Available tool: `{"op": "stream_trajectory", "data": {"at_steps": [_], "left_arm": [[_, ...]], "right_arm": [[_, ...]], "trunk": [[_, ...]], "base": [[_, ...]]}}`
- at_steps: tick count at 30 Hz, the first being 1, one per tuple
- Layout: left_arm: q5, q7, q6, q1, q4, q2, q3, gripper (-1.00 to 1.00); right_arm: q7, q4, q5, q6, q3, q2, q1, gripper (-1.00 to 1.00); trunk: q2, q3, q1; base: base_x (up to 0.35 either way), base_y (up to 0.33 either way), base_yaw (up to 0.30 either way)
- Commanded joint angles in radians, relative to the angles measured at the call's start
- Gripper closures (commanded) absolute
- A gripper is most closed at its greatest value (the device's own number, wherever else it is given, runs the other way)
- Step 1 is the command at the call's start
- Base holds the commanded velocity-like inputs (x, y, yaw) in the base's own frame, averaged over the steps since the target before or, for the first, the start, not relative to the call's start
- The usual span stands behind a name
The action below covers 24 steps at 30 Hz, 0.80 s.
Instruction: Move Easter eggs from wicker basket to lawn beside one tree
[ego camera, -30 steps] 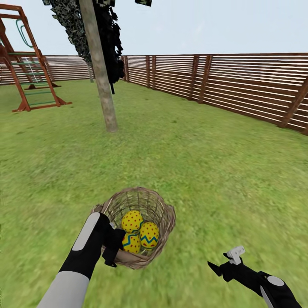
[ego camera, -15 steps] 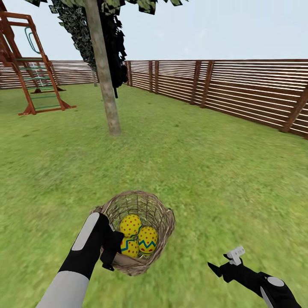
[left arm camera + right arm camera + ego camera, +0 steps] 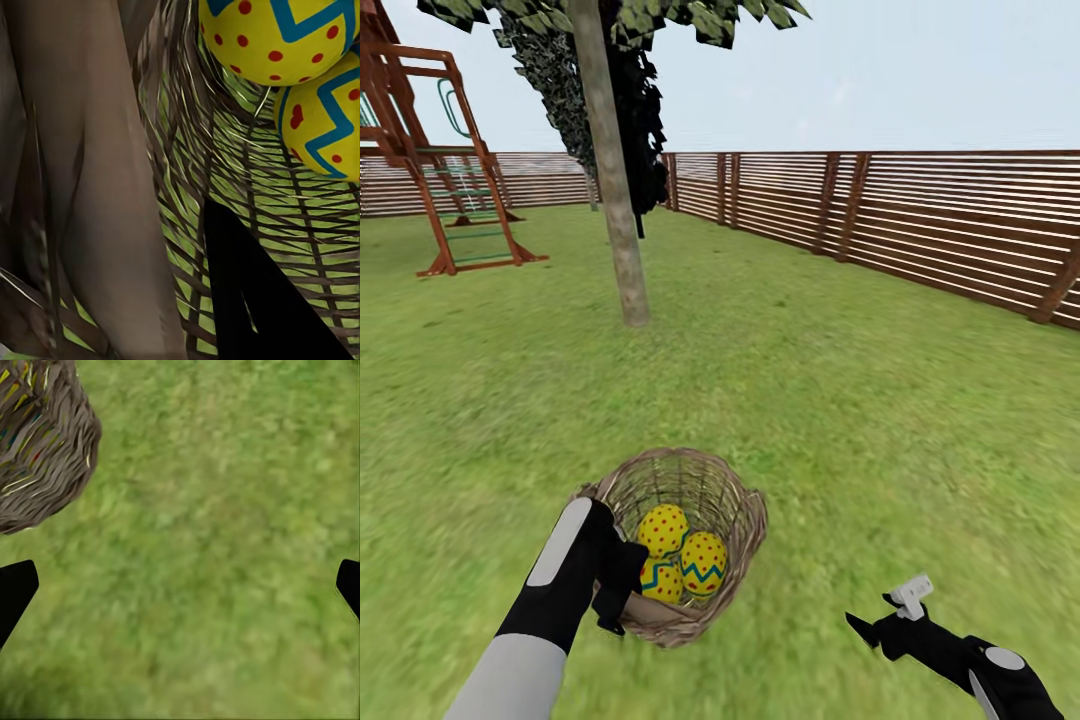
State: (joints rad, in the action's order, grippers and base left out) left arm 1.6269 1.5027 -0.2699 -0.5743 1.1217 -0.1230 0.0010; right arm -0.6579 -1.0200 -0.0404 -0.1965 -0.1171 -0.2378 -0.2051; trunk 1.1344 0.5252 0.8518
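Left hand [image 3: 615,590] clamped on the near-left rim of the wicker basket [image 3: 735,515], one finger inside the weave. Three Easter eggs [image 3: 682,565] sit inside, just right of that hand. Tree [image 3: 622,250] stands well ahead of it on the lawn [image 3: 840,400], basket well apart from the trunk. Right hand [image 3: 885,615] spread wide, holding nothing, over grass right of the basket.

Left hand [image 3: 622,590] clamped; right hand [image 3: 880,615] spread.

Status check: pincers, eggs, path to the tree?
Left pincer shut on wicker basket rim; right pincer open, empty. Three Easter eggs in basket. Open lawn to tree.
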Motion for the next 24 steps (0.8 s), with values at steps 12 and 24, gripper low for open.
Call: {"op": "stream_trajectory", "data": {"at_steps": [12,24], "left_arm": [[0.003,-0.004,-0.025,-0.001,-0.007,0.001,0.001,1.00],[0.002,-0.009,-0.022,-0.001,-0.007,0.000,0.001,1.00]], "right_arm": [[-0.008,-0.003,0.002,-0.004,-0.004,0.000,0.000,-1.00],[-0.006,-0.004,0.002,-0.004,-0.004,0.001,0.000,-1.00]], "trunk": [[0.001,-0.007,0.001],[0.001,-0.021,0.001]], "base": [[0.337,0.070,0.025],[0.338,0.000,0.000]]}}
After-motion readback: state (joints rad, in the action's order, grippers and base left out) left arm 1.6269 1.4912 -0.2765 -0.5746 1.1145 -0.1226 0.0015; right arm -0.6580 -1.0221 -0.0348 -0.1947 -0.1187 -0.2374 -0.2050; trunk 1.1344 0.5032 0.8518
